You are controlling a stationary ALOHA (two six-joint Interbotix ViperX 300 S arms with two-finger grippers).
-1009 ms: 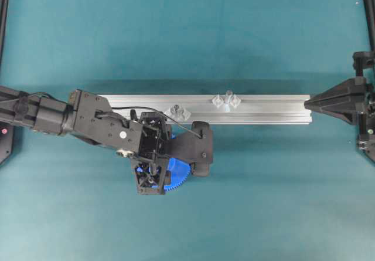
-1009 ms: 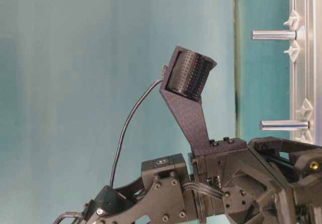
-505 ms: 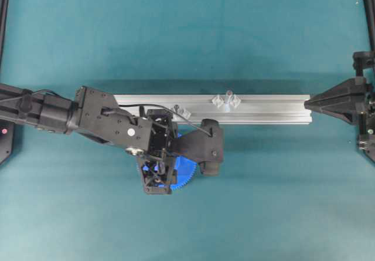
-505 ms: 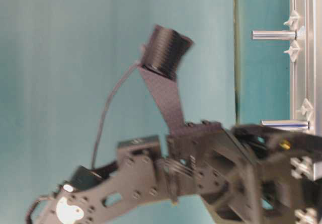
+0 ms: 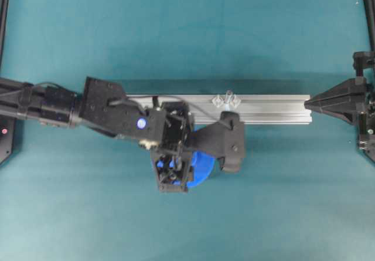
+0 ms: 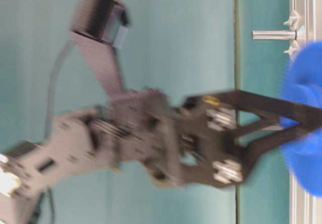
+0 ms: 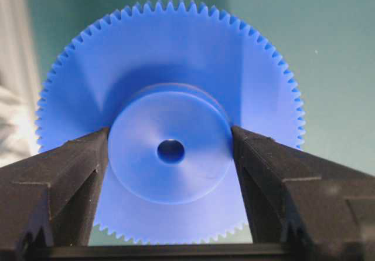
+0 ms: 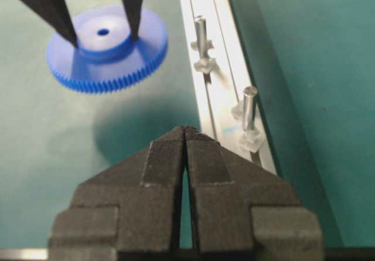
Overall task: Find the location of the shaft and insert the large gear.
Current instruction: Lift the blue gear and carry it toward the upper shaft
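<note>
one blue large gear (image 7: 170, 120), two upright pegs (image 8: 200, 35) (image 8: 248, 105), one aluminium rail (image 5: 281, 108) and two grippers (image 7: 170, 155) (image 8: 185, 133) are counted.

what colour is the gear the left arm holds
Bright blue; the large gear shows best in the left wrist view.

Looked like a robotics lab bench, teal mat (image 5: 176, 32) spread across the whole worktop, black frame posts (image 5: 4, 14) stood at its edges, slotted aluminium rail (image 5: 275, 108) lay fixed across the middle.
</note>
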